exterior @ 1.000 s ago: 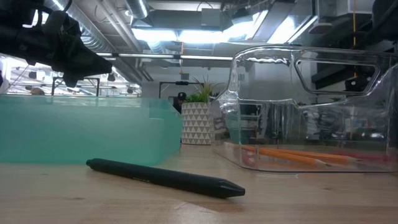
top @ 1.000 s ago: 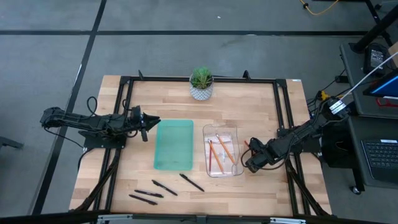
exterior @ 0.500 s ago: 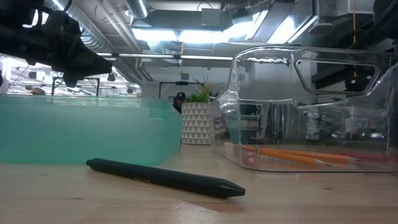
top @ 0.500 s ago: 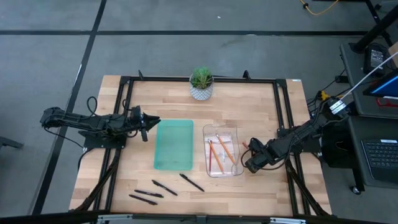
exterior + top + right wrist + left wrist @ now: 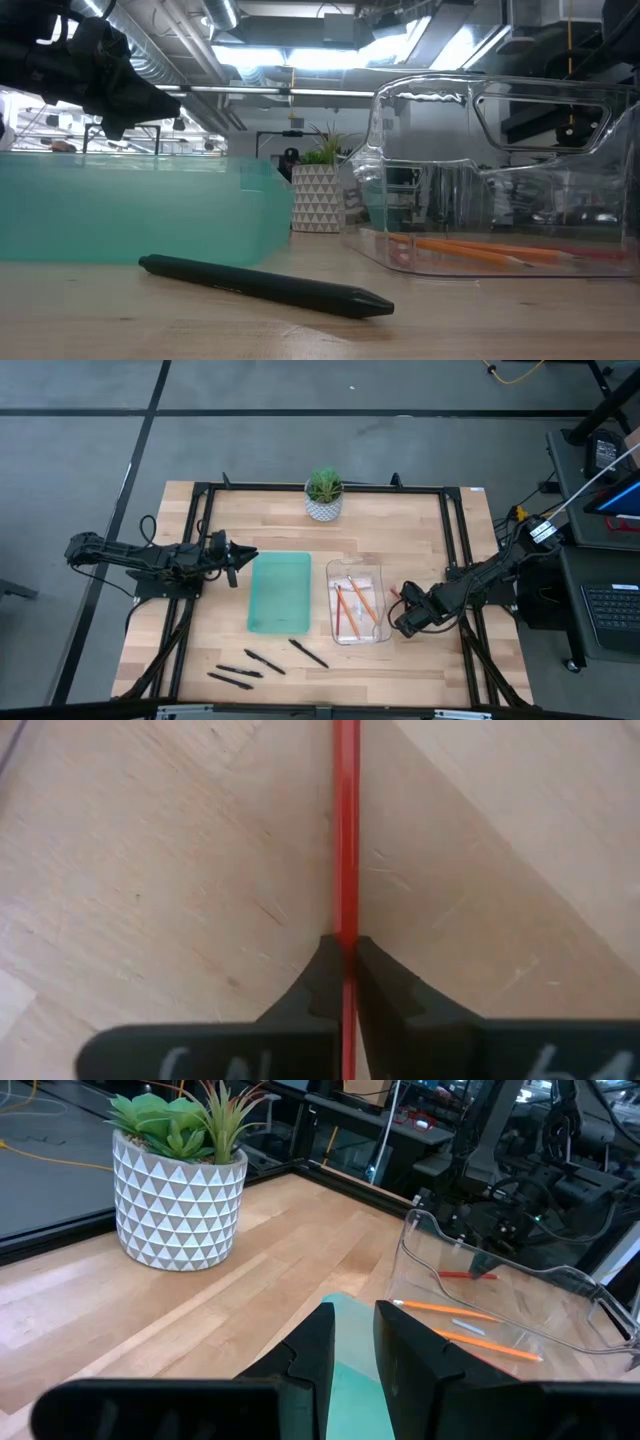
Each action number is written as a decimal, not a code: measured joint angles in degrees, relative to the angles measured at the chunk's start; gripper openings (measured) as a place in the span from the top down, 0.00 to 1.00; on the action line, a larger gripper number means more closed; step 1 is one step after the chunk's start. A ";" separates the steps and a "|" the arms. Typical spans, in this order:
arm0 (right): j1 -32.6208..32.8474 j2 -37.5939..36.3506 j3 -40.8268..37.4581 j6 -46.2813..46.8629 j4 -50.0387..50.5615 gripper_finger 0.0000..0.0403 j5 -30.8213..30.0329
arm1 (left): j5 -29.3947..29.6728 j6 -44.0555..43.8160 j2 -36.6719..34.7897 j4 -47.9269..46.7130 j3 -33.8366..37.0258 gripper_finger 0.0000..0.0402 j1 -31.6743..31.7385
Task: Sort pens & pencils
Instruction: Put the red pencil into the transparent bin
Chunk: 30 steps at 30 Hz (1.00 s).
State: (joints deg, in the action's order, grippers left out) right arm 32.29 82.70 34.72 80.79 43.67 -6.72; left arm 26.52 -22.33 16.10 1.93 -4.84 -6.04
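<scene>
From above, the right gripper (image 5: 403, 622) sits low on the wooden table (image 5: 400, 530), just right of the clear plastic tray (image 5: 358, 603) that holds orange pencils (image 5: 363, 598). Four short black pens (image 5: 265, 662) lie near the table's front edge, below the green plastic tray (image 5: 280, 592). The left gripper (image 5: 240, 560) waits by the green tray.

Down low, one black pen (image 5: 265, 286) lies in front.

The left wrist view shows its fingers (image 5: 312, 1352) a little apart, holding nothing.

The right wrist view shows fingers (image 5: 325, 975) pinched on a thin red pencil (image 5: 346, 840).

Pale matt wood table (image 5: 420, 530), glossy clear plastic bin (image 5: 480, 180), frosted teal plastic tray (image 5: 130, 210), matt black pens (image 5: 265, 285).
</scene>
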 joint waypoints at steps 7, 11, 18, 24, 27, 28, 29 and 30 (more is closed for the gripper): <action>-0.04 -3.40 1.93 1.32 10.22 1.00 -1.00 | -0.02 0.00 0.02 0.00 0.00 0.83 0.01; 0.18 -6.05 3.66 2.93 14.96 0.99 -2.22 | -0.01 0.00 0.02 0.02 0.00 0.83 0.00; 0.24 -11.50 9.65 2.91 19.09 1.00 -9.87 | -0.02 0.00 0.02 0.02 0.00 0.83 0.01; 0.24 -12.51 12.61 3.35 24.37 1.00 -11.21 | 0.00 0.00 0.00 0.02 0.00 0.83 0.00; 0.24 -12.51 12.59 6.75 25.91 1.00 -12.55 | -0.02 0.00 0.00 0.02 0.00 0.83 0.02; 0.18 -12.51 12.59 7.59 26.00 1.00 -12.96 | -0.01 0.02 0.00 0.02 0.00 0.83 0.01; -0.16 -12.51 12.59 8.51 26.06 1.00 -13.05 | -0.02 0.00 0.00 0.02 0.00 0.83 0.02; -0.76 -12.51 12.59 9.49 26.30 0.98 -12.89 | -0.02 0.00 0.01 0.02 0.00 0.83 0.01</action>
State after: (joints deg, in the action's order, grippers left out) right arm 31.53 70.19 47.31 90.29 69.97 -19.61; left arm 26.51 -22.33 16.11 1.96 -4.84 -6.03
